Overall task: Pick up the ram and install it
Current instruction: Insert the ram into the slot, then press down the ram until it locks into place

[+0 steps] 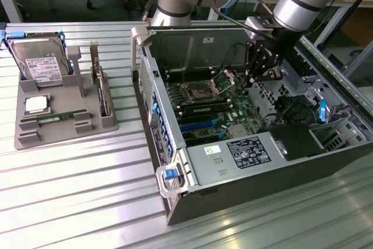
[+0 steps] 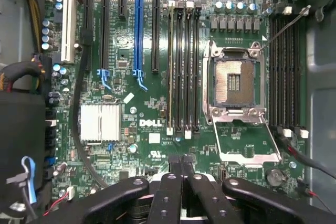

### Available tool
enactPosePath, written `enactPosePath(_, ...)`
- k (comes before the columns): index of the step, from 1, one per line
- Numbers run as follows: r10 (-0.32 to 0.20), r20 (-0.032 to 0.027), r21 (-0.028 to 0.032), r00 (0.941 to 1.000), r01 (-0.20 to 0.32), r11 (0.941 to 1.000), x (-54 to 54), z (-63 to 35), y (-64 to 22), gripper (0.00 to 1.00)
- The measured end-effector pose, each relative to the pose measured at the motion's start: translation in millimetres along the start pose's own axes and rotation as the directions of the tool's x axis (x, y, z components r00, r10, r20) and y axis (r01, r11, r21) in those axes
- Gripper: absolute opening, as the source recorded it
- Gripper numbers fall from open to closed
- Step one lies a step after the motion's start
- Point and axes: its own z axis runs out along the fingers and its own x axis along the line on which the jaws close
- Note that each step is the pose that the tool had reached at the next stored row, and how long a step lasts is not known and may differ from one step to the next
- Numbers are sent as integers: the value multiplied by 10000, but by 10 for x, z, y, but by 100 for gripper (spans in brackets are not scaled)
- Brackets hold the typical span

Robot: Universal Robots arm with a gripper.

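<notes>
One open PC case (image 1: 233, 193) sits on the bench (image 1: 70, 190), motherboard (image 2: 152, 103) exposed. Gripper (image 2: 181, 163) is closed and empty, hovering over the board just beside the DIMM slots. ram (image 2: 170, 66) looks stood in the outermost slot; a similar green stick (image 1: 55, 118) lies in the grey tray (image 1: 35, 138). Reads as the seating step. It needs straight, even downward pressure.

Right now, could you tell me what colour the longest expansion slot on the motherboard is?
Blue: the long expansion slot stands out among black ones, clearest in the wrist view.
</notes>
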Motion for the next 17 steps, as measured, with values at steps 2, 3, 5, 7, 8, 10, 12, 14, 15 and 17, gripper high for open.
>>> enactPosePath(2,-2,9,0,10000,2,10000,-1,-18,1,10)
enactPosePath(3,-2,6,0,10000,2,10000,-1,-20,1,10)
enactPosePath(5,-1,6,0,10000,1,10000,-1,-20,1,10)
enactPosePath(7,-2,6,0,10000,2,10000,-1,-17,12,10)
enactPosePath(8,-2,6,1,10000,2,10000,-1,-2,53,10)
enactPosePath(10,-1,5,0,10000,1,10000,-1,77,176,10)
enactPosePath(12,-2,4,0,10000,2,10000,0,139,194,10)
enactPosePath(14,-2,6,0,10000,2,10000,2,234,202,10)
enactPosePath(15,-2,6,0,10000,2,10000,3,282,206,10)
enactPosePath(17,-2,6,0,10000,2,10000,6,398,207,10)
